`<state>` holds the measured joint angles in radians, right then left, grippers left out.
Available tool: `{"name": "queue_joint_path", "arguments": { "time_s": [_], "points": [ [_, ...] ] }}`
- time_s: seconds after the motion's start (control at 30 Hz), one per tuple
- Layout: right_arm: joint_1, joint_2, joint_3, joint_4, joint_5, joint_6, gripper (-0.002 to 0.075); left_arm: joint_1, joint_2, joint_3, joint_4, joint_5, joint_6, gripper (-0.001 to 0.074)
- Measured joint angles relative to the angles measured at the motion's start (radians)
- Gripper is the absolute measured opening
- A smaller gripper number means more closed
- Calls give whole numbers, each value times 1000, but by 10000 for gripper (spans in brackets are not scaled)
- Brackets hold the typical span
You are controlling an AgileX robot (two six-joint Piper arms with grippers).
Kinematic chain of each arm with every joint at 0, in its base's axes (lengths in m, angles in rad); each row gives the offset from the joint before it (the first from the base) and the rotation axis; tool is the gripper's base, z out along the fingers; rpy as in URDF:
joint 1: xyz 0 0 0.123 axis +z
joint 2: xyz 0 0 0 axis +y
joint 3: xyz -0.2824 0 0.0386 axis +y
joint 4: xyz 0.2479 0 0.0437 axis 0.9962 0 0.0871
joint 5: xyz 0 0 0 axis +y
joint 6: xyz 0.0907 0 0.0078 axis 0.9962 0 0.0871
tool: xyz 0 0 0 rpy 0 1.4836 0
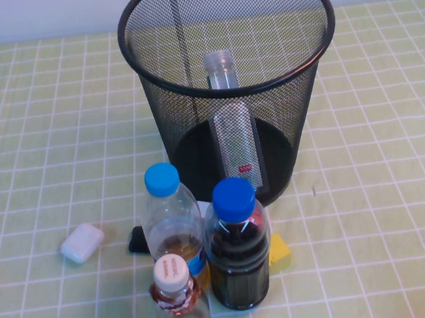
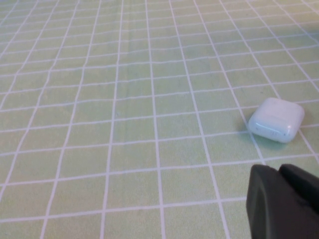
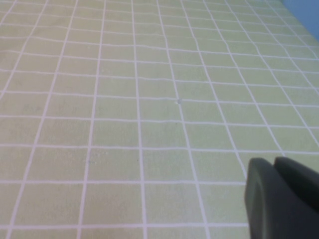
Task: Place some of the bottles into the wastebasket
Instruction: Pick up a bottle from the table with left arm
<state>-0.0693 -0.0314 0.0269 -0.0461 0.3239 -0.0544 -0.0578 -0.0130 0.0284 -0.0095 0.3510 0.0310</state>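
The black wire-mesh wastebasket point(image 1: 169, 125) stands at the middle back of the table. A tall colourless bottle point(image 1: 235, 137) with a small red mark leans inside it, neck up. The small beige-capped bottle point(image 1: 178, 298) with a torn reddish label stands upright at the front edge of the high view. Neither arm shows in the high view. My left gripper point(image 2: 279, 172) is shut and empty above the green checked cloth, near a white case. In the right wrist view, the right gripper point(image 3: 274, 164) hangs over bare cloth, also shut and holding nothing.
A light-blue-capped bottle point(image 1: 172, 224) with orange liquid and a dark cola bottle point(image 1: 238, 247) stand right in front of the basket. A white case point(image 1: 82, 242) point(image 2: 276, 119) lies to the left. A black item point(image 1: 137, 240) and a yellow one point(image 1: 278, 249) lie behind the bottles.
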Motion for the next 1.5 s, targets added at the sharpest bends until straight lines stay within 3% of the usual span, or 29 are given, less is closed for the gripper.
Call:
{"name": "queue_joint_path", "arguments": {
  "time_s": [0.57,0.73,1.0,1.1,1.3,1.37,1.5],
  "points": [
    [0,0,0,0,0,0,-7,0,0,0,-3,-5,-3,0],
    [0,0,0,0,0,0,-7,0,0,0,-197,-99,-109,0],
    [0,0,0,0,0,0,-7,0,0,0,-326,-294,-139,0],
    [0,0,0,0,0,0,-7,-2,0,-77,-405,-184,-141,0],
    [0,0,0,0,0,0,-7,-37,119,-430,-427,290,70,-1],
    [0,0,0,0,0,0,-7,-99,176,-510,-427,361,102,-1],
    [0,0,0,0,0,0,-7,-306,285,-609,-396,377,132,-1]
  ]
}}
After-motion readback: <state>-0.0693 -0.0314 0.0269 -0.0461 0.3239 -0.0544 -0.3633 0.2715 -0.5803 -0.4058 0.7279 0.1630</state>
